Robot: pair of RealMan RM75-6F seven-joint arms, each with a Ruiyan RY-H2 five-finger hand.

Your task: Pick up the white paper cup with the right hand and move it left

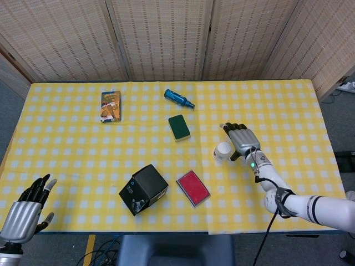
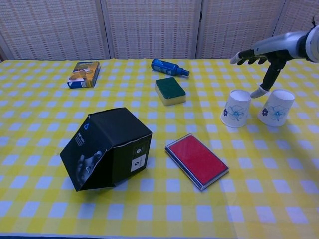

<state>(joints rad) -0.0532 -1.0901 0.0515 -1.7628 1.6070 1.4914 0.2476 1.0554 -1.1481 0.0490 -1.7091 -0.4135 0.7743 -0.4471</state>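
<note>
White paper cup with a blue flower print (image 2: 235, 108) is seen standing upside down on the yellow checked tablecloth (image 2: 45, 124) at centre right of the chest view, just beside a second matching cup (image 2: 276, 107). The right hand (image 2: 259, 55) is low beside the cups, fingers spread, nothing held. The left hand (image 1: 25, 208) is seen at lower left of the head view, fingers apart, holding nothing.

Staged lab setup: woven folding screens (image 1: 166, 39) behind yellow-checked table (image 1: 72, 149).
</note>
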